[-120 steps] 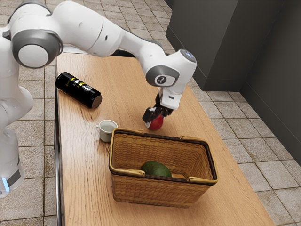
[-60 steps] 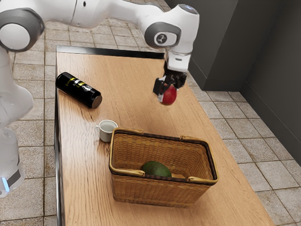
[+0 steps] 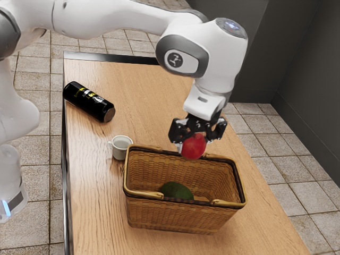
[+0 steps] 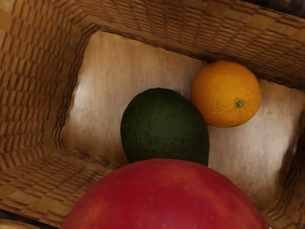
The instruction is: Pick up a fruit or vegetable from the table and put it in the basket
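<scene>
In the exterior view, a black cylindrical can (image 3: 89, 101) lies at eleven o'clock from the small white cup (image 3: 121, 149). Next, the brown wicker basket (image 3: 170, 217) contains a dark-green oval avocado (image 3: 177, 190) and round orange fruit (image 4: 225, 94) – at its twelve o'clock, the black pincer (image 3: 197, 140) holds a round red fruit (image 3: 194, 149), raised.
</scene>
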Robot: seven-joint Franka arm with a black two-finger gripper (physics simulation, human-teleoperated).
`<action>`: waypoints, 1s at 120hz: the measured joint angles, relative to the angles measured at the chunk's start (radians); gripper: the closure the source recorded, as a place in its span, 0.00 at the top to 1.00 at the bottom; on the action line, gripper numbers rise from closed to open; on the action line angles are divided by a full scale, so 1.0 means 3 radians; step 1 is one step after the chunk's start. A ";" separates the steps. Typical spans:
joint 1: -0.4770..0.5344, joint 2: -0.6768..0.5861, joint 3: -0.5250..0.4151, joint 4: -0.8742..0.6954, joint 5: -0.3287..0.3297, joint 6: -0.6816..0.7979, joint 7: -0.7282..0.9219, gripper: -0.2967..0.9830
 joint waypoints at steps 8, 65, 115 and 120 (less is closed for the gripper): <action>0.0045 0.0058 -0.0004 -0.0002 0.0004 -0.0010 -0.0050 0.42; 0.0102 0.0298 0.0007 -0.0029 -0.0003 -0.0023 -0.0292 0.47; 0.0134 0.0357 0.0005 -0.0001 -0.0028 -0.0084 -0.0355 0.77; 0.0136 0.0337 0.0000 0.0046 -0.0028 -0.0092 -0.0359 0.77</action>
